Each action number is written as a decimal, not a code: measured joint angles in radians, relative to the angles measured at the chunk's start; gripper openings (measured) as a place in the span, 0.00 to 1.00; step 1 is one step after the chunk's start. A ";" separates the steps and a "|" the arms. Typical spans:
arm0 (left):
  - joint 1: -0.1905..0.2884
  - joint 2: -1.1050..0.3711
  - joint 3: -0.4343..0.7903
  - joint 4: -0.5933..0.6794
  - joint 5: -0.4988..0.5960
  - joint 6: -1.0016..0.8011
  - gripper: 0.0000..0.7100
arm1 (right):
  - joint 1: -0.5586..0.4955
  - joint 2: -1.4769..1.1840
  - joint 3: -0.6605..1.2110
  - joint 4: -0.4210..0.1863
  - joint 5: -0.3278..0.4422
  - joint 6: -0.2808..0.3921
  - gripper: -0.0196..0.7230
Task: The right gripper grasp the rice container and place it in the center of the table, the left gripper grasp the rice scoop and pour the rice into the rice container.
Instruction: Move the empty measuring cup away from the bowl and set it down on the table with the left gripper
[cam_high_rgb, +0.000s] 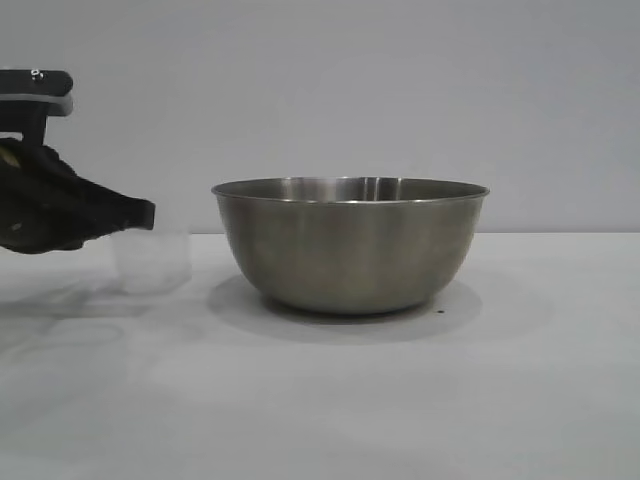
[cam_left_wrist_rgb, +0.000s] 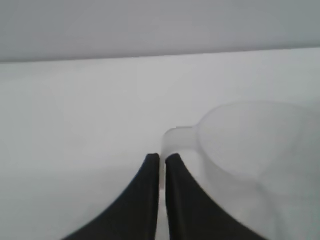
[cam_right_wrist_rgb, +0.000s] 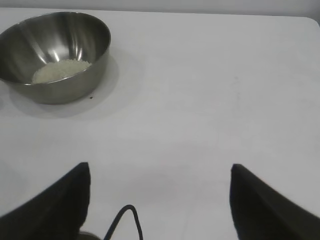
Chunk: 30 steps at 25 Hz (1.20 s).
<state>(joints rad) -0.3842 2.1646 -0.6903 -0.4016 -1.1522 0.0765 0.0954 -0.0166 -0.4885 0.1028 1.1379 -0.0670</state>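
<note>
The rice scoop (cam_high_rgb: 152, 262), a small translucent whitish cup, stands upright on the tabletop (cam_high_rgb: 330, 400) just ahead of the left tool (cam_high_rgb: 148, 213), whose fingers are pressed together on the scoop's loop handle. Beyond the scoop from that tool sits the rice container (cam_high_rgb: 350, 245), a big brushed-steel bowl with a thin rim, and a gap separates the two. White rice (cam_right_wrist_rgb: 60, 70) lies heaped inside it. The right tool (cam_right_wrist_rgb: 159, 185) hangs spread wide, holding nothing, over bare tabletop well apart from the bowl.

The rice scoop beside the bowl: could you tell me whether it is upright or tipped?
Upright. The rice scoop stands on the table with its mouth upward, the shut left gripper clamped on its handle.
</note>
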 joint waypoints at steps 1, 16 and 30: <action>0.000 0.000 0.000 0.000 0.000 0.000 0.00 | 0.000 0.000 0.000 0.000 0.000 0.000 0.74; 0.000 -0.009 0.013 0.002 0.000 0.006 0.40 | 0.000 0.000 0.000 0.000 0.000 0.000 0.74; 0.000 -0.252 0.290 0.099 0.000 0.065 0.40 | 0.000 0.000 0.000 0.000 0.000 0.000 0.74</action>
<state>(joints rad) -0.3842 1.9128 -0.4005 -0.3029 -1.1522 0.1411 0.0954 -0.0166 -0.4885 0.1028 1.1379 -0.0670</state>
